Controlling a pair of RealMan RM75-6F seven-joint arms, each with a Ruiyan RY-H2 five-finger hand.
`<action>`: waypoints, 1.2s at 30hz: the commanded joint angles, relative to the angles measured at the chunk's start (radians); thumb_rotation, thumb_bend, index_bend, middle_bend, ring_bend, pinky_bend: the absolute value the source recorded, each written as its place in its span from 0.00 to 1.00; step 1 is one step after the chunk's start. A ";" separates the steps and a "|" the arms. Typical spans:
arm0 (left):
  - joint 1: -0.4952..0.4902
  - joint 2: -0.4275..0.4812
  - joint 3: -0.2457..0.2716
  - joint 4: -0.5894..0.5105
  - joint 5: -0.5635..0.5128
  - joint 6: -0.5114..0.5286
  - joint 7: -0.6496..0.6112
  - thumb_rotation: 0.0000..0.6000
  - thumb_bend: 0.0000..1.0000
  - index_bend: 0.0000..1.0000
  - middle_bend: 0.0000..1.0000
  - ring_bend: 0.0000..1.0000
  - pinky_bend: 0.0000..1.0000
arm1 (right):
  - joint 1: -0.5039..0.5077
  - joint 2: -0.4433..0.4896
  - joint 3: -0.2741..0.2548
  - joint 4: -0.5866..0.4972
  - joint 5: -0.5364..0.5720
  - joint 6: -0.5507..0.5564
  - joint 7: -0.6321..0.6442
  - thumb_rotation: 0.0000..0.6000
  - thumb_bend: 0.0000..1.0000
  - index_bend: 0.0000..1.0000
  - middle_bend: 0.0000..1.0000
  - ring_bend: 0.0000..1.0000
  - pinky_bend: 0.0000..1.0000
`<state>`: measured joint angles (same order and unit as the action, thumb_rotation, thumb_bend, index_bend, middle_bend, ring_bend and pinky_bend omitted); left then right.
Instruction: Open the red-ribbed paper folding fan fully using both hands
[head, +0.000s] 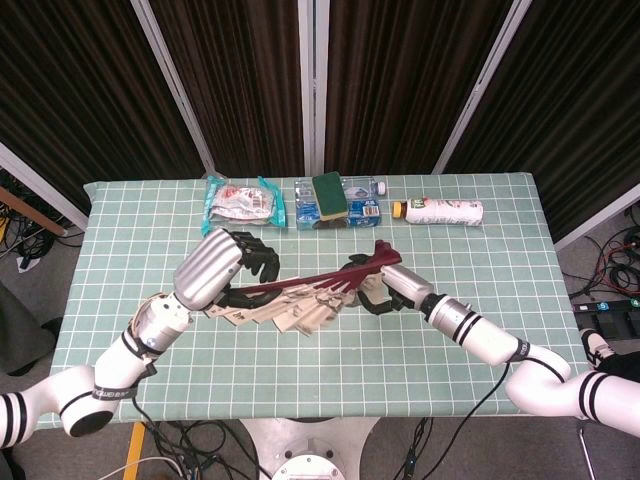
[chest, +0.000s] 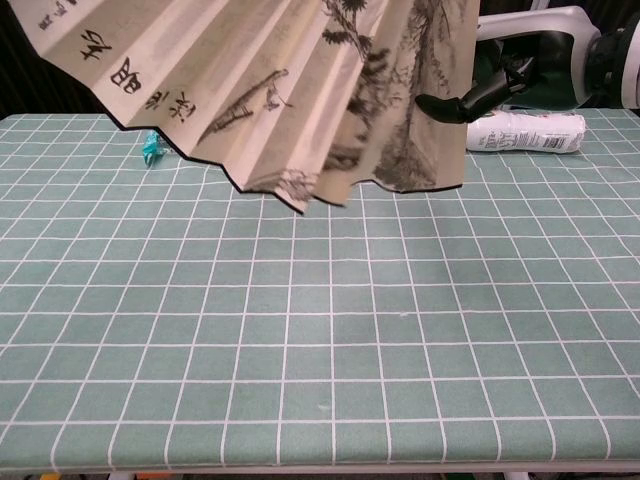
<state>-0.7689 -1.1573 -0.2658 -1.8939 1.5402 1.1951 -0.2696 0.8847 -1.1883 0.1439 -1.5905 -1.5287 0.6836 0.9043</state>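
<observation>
Left hand (head: 222, 268) grips the fan (head: 300, 300) at 9 o'clock; right hand (head: 385, 290) fingers (chest: 470, 100) grasp its 3 o'clock edge above the worktop (head: 450, 330).

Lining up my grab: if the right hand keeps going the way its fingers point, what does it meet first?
Probably the fan: the right hand points left at its right edge fold, fingers right beside the paper. Depth unclear; contact may already exist.

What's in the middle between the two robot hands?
The fan stretches between the left hand and the right hand, its red ribs on top. The head view shows it best.
</observation>
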 joint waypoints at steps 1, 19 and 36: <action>0.011 -0.019 0.029 0.051 0.035 0.014 0.089 1.00 0.31 0.65 0.69 0.66 0.64 | -0.018 -0.008 0.019 0.010 0.094 0.053 -0.294 1.00 0.63 0.73 0.28 0.01 0.00; 0.034 -0.150 0.086 0.248 0.131 0.081 0.372 1.00 0.31 0.64 0.68 0.65 0.61 | -0.136 -0.082 0.045 0.034 0.243 0.377 -0.973 1.00 0.62 0.70 0.28 0.02 0.00; 0.073 -0.283 0.136 0.421 0.192 0.132 0.734 1.00 0.31 0.63 0.66 0.65 0.60 | -0.229 -0.263 0.003 0.250 0.086 0.640 -1.185 1.00 0.62 0.58 0.26 0.02 0.00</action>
<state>-0.7018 -1.4233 -0.1381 -1.4906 1.7270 1.3266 0.4364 0.6655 -1.4395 0.1510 -1.3526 -1.4321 1.3138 -0.2726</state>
